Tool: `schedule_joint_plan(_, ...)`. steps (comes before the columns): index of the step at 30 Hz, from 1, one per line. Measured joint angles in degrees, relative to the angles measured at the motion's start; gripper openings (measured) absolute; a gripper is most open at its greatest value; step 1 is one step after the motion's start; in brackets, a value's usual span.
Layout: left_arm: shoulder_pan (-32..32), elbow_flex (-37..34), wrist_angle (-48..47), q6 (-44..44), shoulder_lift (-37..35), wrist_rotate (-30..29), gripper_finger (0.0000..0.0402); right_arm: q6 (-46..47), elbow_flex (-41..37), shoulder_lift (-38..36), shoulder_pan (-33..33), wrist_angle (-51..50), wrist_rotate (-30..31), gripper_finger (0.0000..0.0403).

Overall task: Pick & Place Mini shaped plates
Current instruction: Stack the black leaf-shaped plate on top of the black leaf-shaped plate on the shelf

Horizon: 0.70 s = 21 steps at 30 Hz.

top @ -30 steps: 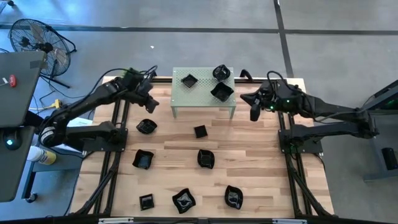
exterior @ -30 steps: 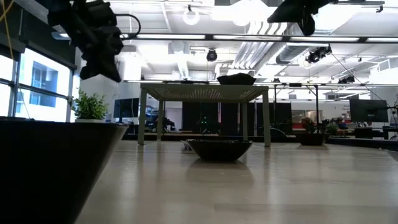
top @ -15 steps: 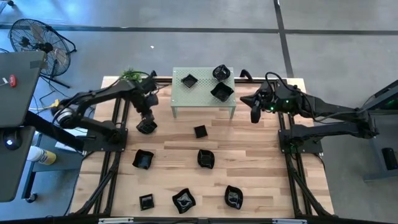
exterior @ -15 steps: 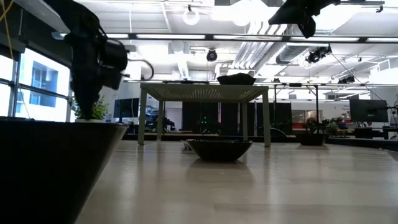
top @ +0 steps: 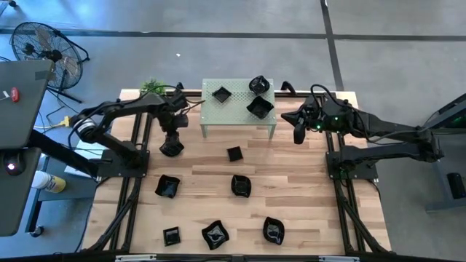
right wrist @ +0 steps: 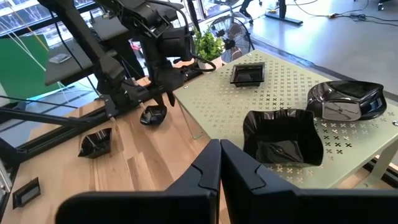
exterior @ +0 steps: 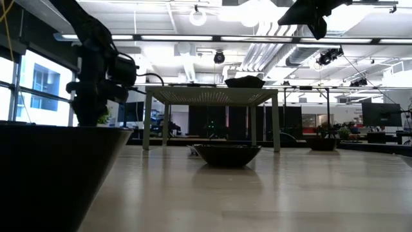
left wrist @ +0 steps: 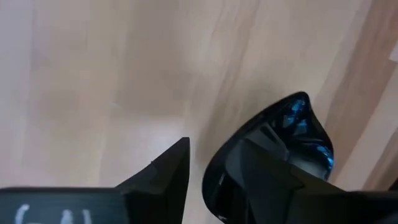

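Several glossy black mini shaped plates lie on the wooden table (top: 291,175). Three more sit on a pale green perforated rack (top: 238,116) at the far middle. My left gripper (top: 172,137) points down over the rounded plate (top: 172,149) at the far left. It is open, with one finger (left wrist: 161,180) outside the plate's rim and the other finger (left wrist: 267,177) over its bowl (left wrist: 298,130). My right gripper (top: 297,134) hangs shut to the right of the rack, holding nothing. My left gripper comes at the rounded plate from above, with the plate's rim (left wrist: 214,180) between its two fingers. The plate rests on the table. Whether either finger touches the plate, I cannot tell.
Other plates lie at mid-table (top: 234,153), (top: 241,185), at the left (top: 167,185) and along the near edge (top: 215,234). The rack's plates (right wrist: 283,137) stand just ahead of my right gripper. A fan (top: 44,47) and a plant (right wrist: 208,45) are beyond the table's far left.
My left gripper has swung from beside the rack's left end toward the table's near edge and come down over the rounded plate at the far left. The plate lies where it did.
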Motion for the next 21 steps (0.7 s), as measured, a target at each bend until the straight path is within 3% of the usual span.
schedule_joint_plan(11, 0.0, -2.1, 0.0, 4.0, 1.0, -0.1, 0.0127, -0.2, 0.0, 0.0, 0.0, 0.0, 0.0, 0.0000)
schedule_joint_plan(21, 0.0, -3.8, -1.0, 5.5, -2.9, 0.3, 0.0020, -0.3, 0.0, 0.0, 0.0, 0.0, 0.0, 0.0000)
